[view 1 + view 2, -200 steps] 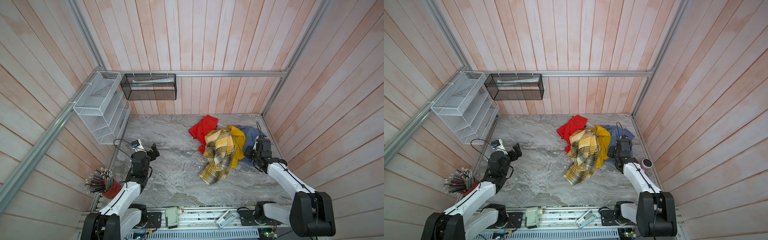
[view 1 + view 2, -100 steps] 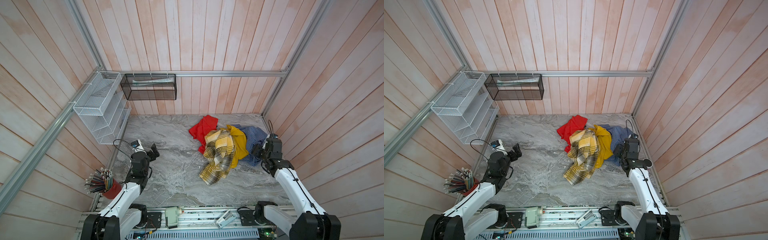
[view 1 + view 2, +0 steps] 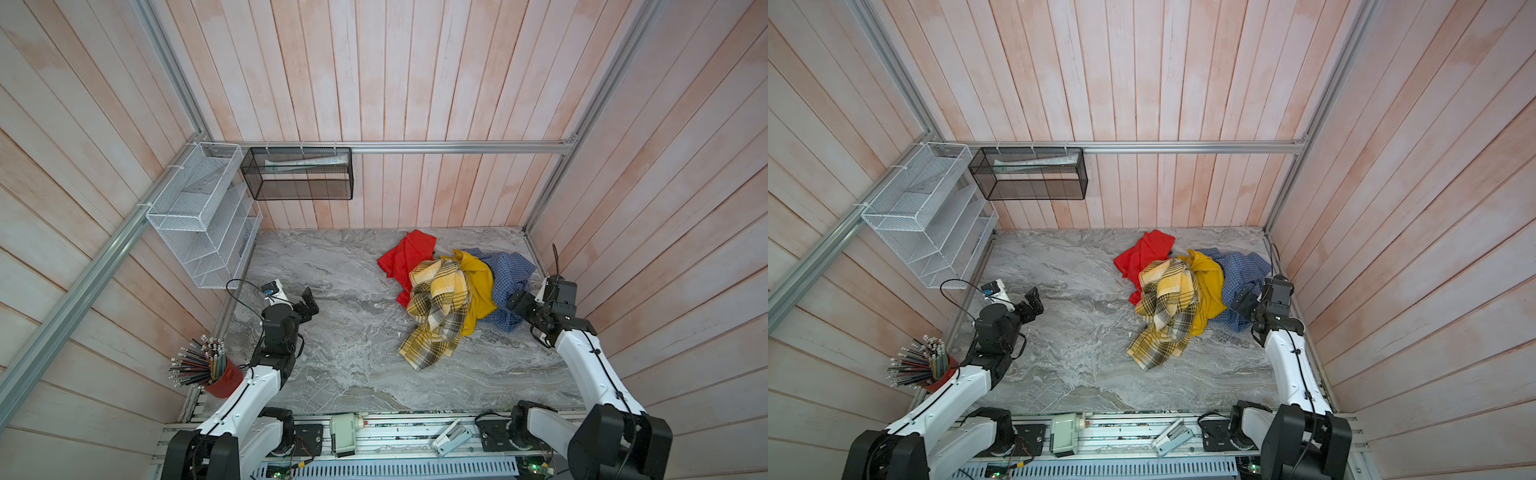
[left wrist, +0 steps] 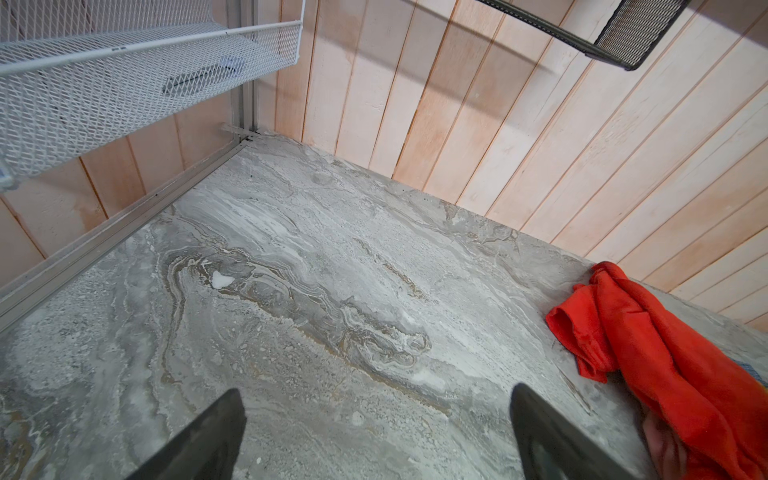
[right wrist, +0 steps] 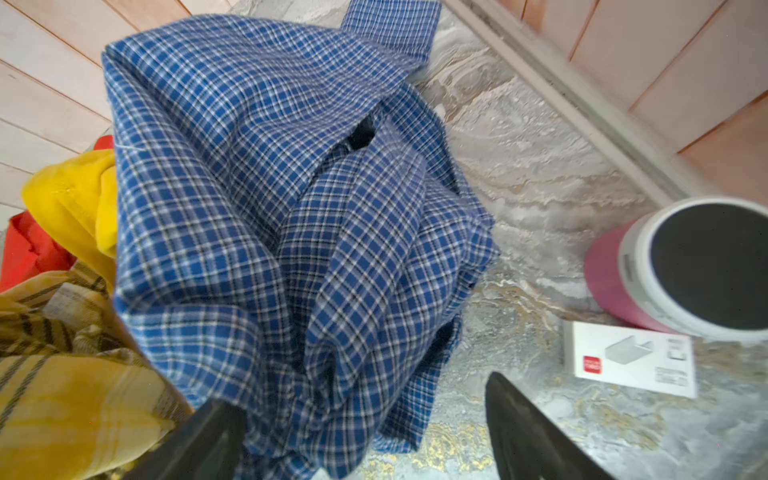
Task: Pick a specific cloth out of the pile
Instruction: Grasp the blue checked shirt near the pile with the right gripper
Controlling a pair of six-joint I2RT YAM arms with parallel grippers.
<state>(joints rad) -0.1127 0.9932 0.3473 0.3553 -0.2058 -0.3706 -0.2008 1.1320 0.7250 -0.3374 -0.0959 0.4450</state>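
Observation:
The cloth (image 3: 505,282) (image 3: 1241,274), blue-and-white checked, lies crumpled on the marble top at the right edge of the pile (image 3: 440,299), partly under the mustard fabric. In the right wrist view the cloth (image 5: 291,208) fills the middle. My right gripper (image 3: 517,301) (image 3: 1244,303) (image 5: 357,395) stands open at its near right side, jaws wide, with folds of the cloth lying loose between them. Far left, my left gripper (image 3: 307,305) (image 3: 1032,303) (image 4: 376,390) is open over bare marble, holding nothing.
The pile holds a red cloth (image 3: 409,257) (image 4: 665,353), a yellow plaid (image 3: 436,307) and a mustard cloth (image 3: 478,282). A pink can (image 5: 685,266) and a white box (image 5: 631,361) sit by the right wall. A pencil cup (image 3: 216,370), white wire rack (image 3: 203,216) and black basket (image 3: 299,174) are at the left.
My right gripper went from shut to open and moved right, toward the wall. The blue checked cloth came out further to the right of the pile. The left arm stayed still.

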